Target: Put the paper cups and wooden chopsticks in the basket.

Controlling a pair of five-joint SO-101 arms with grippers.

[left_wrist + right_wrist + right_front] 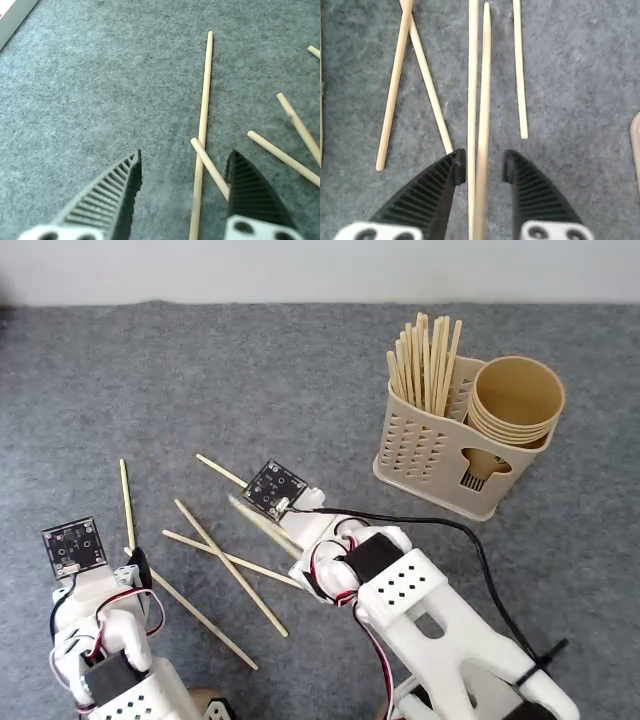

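The left gripper [186, 156] hung open over crossed chopsticks [202, 100] at eight o'clock; the right gripper [484, 155], jaws narrowly parted, straddled two more sticks [483, 90] near centre. Closing there could pinch both and drop one. The basket [430, 455], paper cups [515, 400] nested inside, stood at two o'clock across open grey mat [300, 370].

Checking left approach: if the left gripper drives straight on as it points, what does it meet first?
Probably the long chopstick lying between the open fingers of the left gripper; depth is unclear.
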